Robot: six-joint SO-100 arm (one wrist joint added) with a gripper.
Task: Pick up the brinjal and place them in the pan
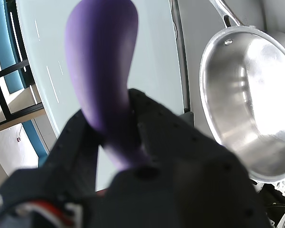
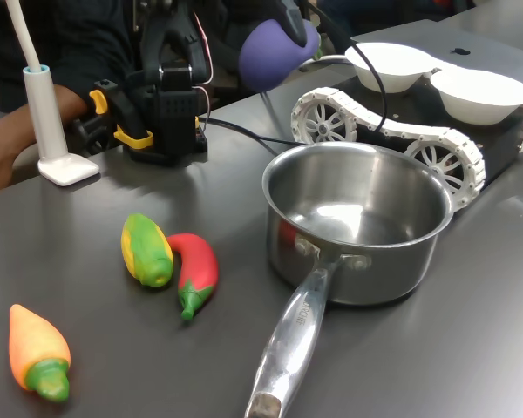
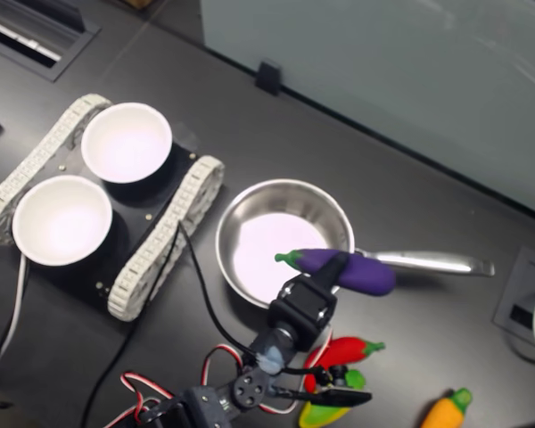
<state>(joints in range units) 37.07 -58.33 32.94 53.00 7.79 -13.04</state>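
The brinjal (image 1: 102,57) is a glossy purple toy, and my gripper (image 1: 115,129) is shut around its middle. In the second exterior view the brinjal (image 3: 370,275) lies level in the air, gripper (image 3: 332,278) around its middle. Its green cap hangs over the pan (image 3: 266,242) and its fat end over the base of the handle (image 3: 428,262). In the first exterior view the brinjal (image 2: 270,52) hangs high behind the steel pan (image 2: 375,270), held by the gripper (image 2: 289,24). The pan (image 1: 256,109) holds nothing.
A tracked vehicle (image 2: 444,148) carrying two white bowls (image 2: 392,65) stands right behind the pan. A red chilli (image 2: 194,268), a yellow-green corn toy (image 2: 146,248) and an orange carrot (image 2: 37,350) lie on the dark table. A person's forearm (image 2: 9,144), a white stand (image 2: 48,131) and cables are nearby.
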